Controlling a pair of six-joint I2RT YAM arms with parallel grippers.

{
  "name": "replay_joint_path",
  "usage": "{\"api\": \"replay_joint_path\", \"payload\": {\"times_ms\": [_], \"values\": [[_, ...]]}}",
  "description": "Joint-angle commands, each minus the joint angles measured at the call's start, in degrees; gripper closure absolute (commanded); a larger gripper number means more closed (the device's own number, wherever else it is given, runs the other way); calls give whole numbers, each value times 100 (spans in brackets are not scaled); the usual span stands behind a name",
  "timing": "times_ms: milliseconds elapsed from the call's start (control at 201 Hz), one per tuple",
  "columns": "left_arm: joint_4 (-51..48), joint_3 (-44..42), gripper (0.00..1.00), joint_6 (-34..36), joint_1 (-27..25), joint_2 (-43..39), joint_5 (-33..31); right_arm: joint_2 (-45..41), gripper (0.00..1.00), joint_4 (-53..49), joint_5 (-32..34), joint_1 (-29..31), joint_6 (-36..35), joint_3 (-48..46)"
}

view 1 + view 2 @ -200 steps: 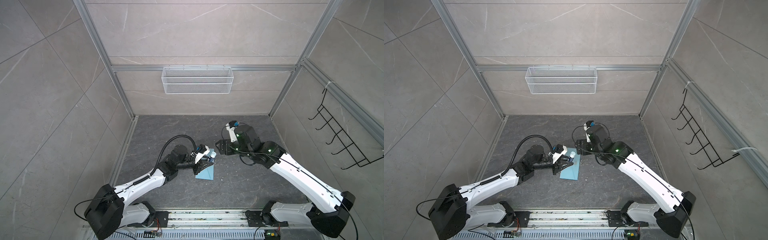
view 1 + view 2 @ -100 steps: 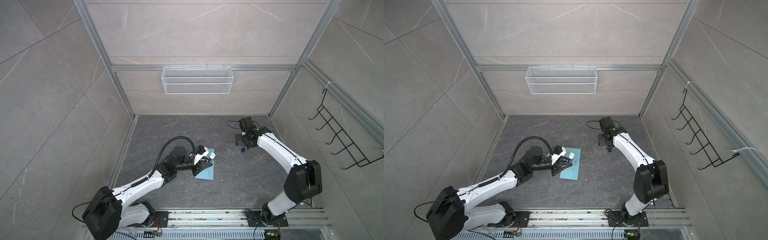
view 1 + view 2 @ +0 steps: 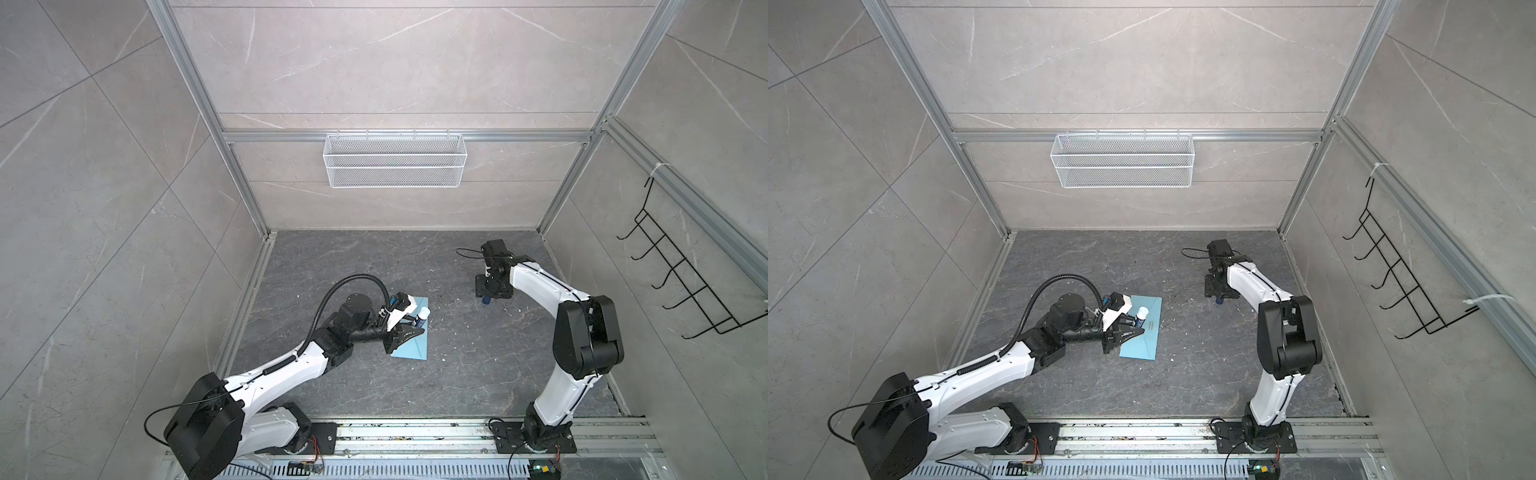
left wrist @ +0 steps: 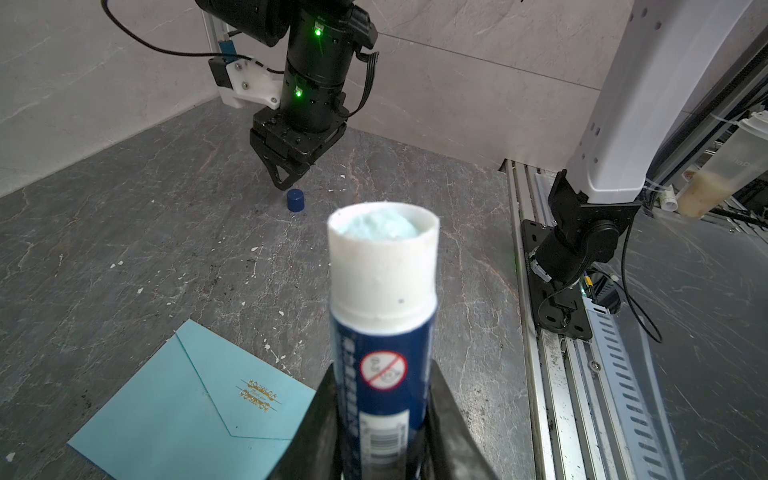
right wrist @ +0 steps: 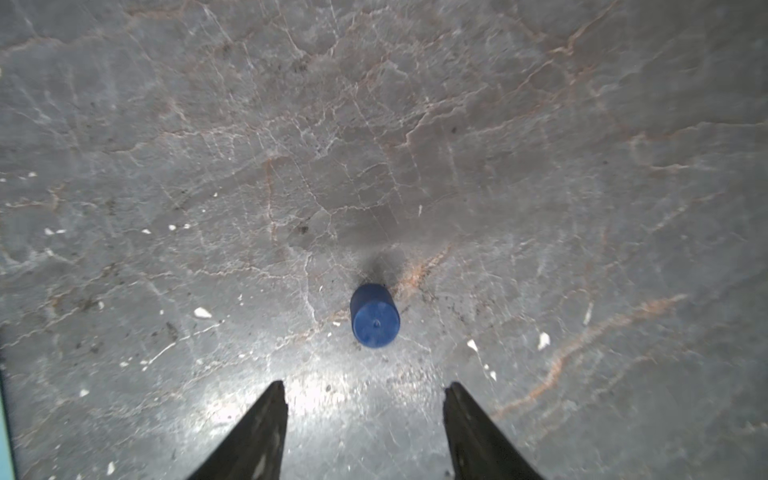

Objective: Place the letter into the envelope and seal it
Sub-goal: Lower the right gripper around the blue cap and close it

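Note:
The light blue envelope [image 3: 413, 349] [image 3: 1144, 338] lies flat on the dark floor, its pointed flap with a gold emblem [image 4: 187, 399] folded down. The letter is out of view. My left gripper [image 3: 413, 328] [image 3: 1136, 328] [image 4: 380, 386] hovers over the envelope's far half, shut on an uncapped glue stick [image 4: 382, 291] whose pale blue tip points away from the wrist. Far to the right, my right gripper [image 3: 487, 296] [image 3: 1219, 294] [image 5: 365, 388] points down, open and holding nothing. A small dark blue cap [image 5: 374, 318] [image 4: 295, 200] stands on the floor just beyond its fingertips.
A white wire basket [image 3: 395, 160] hangs on the back wall and a black hook rack [image 3: 681, 282] on the right wall. Metal rails [image 3: 415, 436] carrying both arm bases run along the front edge. White flecks dot the floor.
My right arm has swung away from the glue stick to the far right, and its jaws have narrowed. The blue cap now stands on the floor below it. The left gripper has barely moved.

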Motion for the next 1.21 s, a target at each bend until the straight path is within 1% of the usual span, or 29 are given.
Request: {"api": "replay_joint_path", "payload": {"times_ms": [0,364,413,622,757,901,1105,1205], "values": [[317,-11,100,-44,7,-158,32,160,41,260,-174,-101,-102,-148],[315,14,100,-58,2,-109,30,620,51,540,-378,-260,-138,-160],[310,22,100,-58,5,-105,29,649,54,565,-395,-264,-135,-162],[316,34,100,-52,1,-79,24,733,61,594,-317,-288,-146,-137],[316,53,100,-43,8,-50,24,815,63,611,-317,-301,-155,-113],[320,59,100,-42,3,-2,29,869,67,633,-321,-300,-154,-87],[324,77,100,-42,2,57,35,870,69,629,-282,-306,-159,-79],[329,92,100,-42,6,88,51,860,66,629,-255,-306,-159,-57]]}}
